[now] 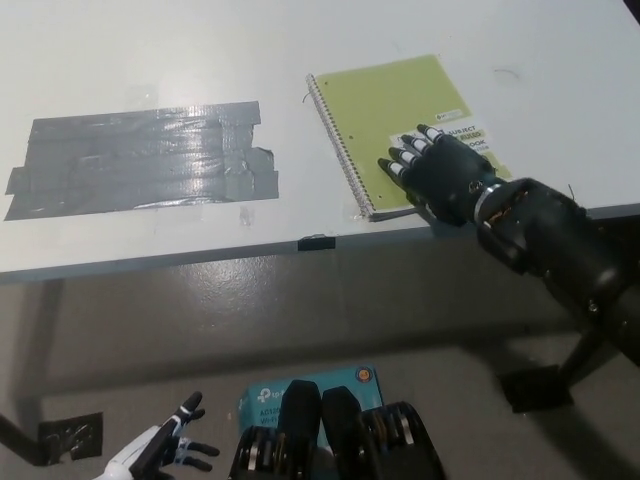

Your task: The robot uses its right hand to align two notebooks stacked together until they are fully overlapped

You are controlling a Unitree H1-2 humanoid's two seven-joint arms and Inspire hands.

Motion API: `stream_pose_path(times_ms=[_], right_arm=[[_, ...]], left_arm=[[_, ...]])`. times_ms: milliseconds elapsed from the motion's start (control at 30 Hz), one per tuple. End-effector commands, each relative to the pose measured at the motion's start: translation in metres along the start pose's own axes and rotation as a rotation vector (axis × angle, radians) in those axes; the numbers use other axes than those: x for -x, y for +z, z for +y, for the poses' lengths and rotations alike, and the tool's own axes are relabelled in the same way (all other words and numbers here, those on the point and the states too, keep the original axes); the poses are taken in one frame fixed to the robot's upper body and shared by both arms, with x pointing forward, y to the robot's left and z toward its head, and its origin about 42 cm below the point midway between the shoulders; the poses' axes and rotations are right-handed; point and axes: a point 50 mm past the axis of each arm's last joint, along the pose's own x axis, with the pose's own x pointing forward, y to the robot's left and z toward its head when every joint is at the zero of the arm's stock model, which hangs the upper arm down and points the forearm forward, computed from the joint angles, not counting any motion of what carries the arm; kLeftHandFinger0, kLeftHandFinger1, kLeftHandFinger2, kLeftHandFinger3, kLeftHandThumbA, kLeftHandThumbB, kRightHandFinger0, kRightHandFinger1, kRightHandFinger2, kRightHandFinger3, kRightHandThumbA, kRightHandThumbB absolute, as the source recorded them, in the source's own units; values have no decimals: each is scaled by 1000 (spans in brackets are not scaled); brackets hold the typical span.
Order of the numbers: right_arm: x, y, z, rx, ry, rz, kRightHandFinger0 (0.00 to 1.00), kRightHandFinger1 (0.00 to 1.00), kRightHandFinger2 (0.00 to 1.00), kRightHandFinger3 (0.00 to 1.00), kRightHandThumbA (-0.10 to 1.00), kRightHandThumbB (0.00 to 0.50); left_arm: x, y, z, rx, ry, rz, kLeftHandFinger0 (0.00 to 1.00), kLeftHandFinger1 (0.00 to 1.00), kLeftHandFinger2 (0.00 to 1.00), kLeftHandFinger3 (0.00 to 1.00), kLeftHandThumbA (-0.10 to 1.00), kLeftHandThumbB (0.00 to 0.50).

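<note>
Left hand (160, 455) low at bottom left, empty, fingers spread. Grey duct tape patch (140, 160) on white table (200, 50). Green spiral notebooks (390, 110) near table's front edge, edges flush. Right hand (440, 172) flat on cover, fingers extended, gripping nothing.

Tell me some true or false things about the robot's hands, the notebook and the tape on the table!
1. The black right hand rests on the green notebook. True.
2. The notebook's spiral runs along its right edge. False: it runs along the left edge.
3. The white left hand is touching the notebook. False: it hangs low at the lower left, below the table, fingers apart.
4. A patch of grey tape lies left of the notebook. True.
5. The tape covers part of the notebook. False: bare table separates them.
</note>
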Motion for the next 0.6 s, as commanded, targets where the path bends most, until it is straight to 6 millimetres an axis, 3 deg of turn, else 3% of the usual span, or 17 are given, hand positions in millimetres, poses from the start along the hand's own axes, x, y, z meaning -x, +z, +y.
stream_pose_path(times_ms=[0,33,67,100,133,167,200,233,267,367,467,500,567], right_arm=[[-2,-7,-57,-72,-63,-12,1000,1000,1000,1000,1000,139],[-1,-5,-54,-76,-58,-14,1000,1000,1000,1000,1000,138],[-1,-7,-88,-74,-159,-39,1000,1000,1000,1000,1000,196],[0,-5,-85,-79,-155,-42,1000,1000,1000,1000,1000,197],[-1,-8,-100,-70,-183,-37,1000,1000,1000,1000,1000,218],[-1,-6,-105,-55,-201,-40,1000,1000,1000,1000,1000,214],[-1,-10,-128,-18,-250,-35,1000,1000,1000,1000,1000,215],[0,-14,-147,17,-289,-23,1000,1000,1000,1000,1000,201],[0,-15,-151,26,-297,-20,1000,1000,1000,1000,1000,199],[4,-30,-188,74,-323,5,1000,1000,1000,1000,1000,183],[10,-44,-212,105,-358,22,1000,1000,1000,1000,1000,185],[18,-61,-229,129,-379,50,1000,1000,1000,1000,1000,178],[22,-71,-241,130,-391,66,1000,1000,1000,1000,1000,173]], left_arm=[[8,-5,-2,-15,0,5,712,671,685,1000,1000,500],[9,-9,-4,-14,-2,10,713,671,688,1000,1000,500],[11,-18,-10,3,1,30,719,664,685,1000,1000,500],[12,-23,-14,5,-5,37,722,666,687,1000,1000,500],[12,-24,-14,7,-12,33,725,671,679,1000,1000,500],[15,-31,-18,8,-21,48,664,657,665,1000,1000,500],[17,-35,-21,4,-29,58,624,654,666,1000,1000,500],[18,-38,-23,4,-31,62,638,663,670,1000,1000,500],[19,-39,-23,4,-32,65,644,665,671,1000,1000,500],[23,-47,-29,26,-40,83,687,665,697,1000,1000,500],[27,-54,-31,23,-35,93,664,651,723,1000,1000,500],[27,-54,-32,15,-42,82,666,649,718,1000,1000,500],[30,-56,-31,16,-37,84,654,637,702,1000,1000,500]])
